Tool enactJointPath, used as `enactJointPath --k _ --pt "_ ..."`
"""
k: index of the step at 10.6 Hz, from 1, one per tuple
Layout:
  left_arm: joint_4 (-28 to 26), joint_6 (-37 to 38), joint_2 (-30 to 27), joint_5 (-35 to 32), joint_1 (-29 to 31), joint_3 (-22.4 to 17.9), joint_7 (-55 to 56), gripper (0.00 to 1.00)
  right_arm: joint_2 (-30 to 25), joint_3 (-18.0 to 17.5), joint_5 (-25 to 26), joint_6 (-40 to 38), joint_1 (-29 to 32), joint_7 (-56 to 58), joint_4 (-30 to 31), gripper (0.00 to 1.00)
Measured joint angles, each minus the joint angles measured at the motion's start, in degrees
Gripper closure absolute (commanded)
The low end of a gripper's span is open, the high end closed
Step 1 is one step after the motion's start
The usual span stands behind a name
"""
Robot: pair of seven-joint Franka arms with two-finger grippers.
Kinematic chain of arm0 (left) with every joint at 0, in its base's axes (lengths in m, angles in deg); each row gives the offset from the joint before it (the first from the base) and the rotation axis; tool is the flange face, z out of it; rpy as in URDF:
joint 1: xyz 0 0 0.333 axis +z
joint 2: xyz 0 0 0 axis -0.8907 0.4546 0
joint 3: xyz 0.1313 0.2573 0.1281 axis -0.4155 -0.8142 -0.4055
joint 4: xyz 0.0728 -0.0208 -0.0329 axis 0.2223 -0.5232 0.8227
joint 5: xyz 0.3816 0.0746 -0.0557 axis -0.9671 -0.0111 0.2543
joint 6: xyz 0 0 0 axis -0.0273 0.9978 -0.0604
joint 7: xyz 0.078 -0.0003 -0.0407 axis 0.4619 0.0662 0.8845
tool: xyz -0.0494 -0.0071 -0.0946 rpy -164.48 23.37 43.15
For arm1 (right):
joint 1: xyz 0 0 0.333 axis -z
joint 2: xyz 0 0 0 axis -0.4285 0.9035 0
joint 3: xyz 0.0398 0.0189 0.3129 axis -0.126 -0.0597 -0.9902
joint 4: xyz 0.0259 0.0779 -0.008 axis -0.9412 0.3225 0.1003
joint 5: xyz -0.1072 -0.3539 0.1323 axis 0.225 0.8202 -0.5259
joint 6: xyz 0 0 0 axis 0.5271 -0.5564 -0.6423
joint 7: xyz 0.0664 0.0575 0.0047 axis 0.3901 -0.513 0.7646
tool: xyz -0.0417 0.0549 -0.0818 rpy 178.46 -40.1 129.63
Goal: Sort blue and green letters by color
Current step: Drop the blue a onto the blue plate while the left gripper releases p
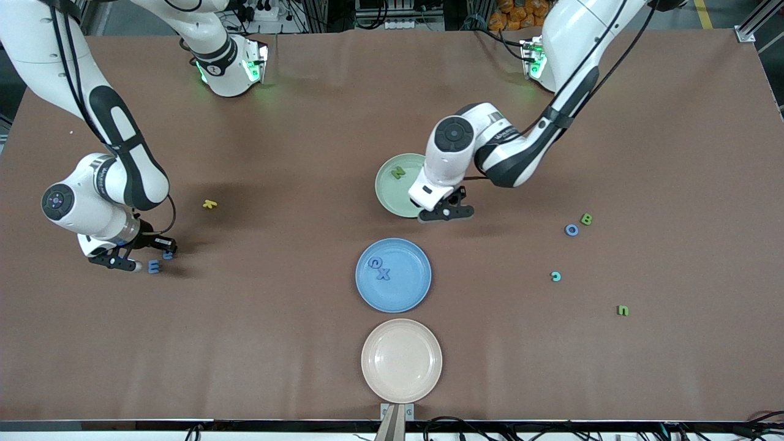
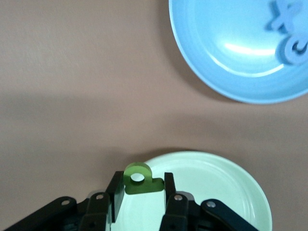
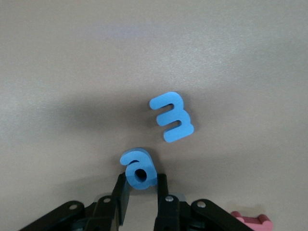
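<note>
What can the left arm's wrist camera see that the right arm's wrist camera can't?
Only the left wrist view shows the green plate, the blue plate with two blue letters in it, and the left gripper shut on a green letter over the green plate's rim.

Only the right wrist view shows the right gripper shut on a blue letter, a loose blue letter E and a pink letter.

Both show the brown table.

Two letters in middle plate
</note>
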Motion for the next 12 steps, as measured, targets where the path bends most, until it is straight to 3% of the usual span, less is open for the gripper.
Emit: enactJointPath --k 2,3,4,9,12 --pt "0.01 1.28 0.41 0.0 -2.75 -0.01 5.79 0.57 0.0 -0.16 0.0 0.01 -0.76 0.0 -0.08 0.84" --pt "0.02 1.47 0.74 0.0 -3.73 -0.01 7.77 0.36 0.0 -0.27 0.0 0.02 -1.3 -0.04 -0.17 0.86" --pt "0.02 1.51 1.12 0.0 -4.24 -0.02 8.58 0.0 0.0 -0.33 -0.03 0.03 -2.07 -0.11 -0.49 0.86" --pt "2.07 3.02 1.27 0.0 -4.07 -0.48 9.61 0.0 -0.12 -1.19 -0.13 -2.62 -10.8 -15.23 -5.95 0.86" --pt "5.66 7.41 -0.47 -0.01 0.88 -0.98 0.38 0.0 -0.07 -1.94 -4.0 -2.66 -19.35 -25.03 -9.68 0.86"
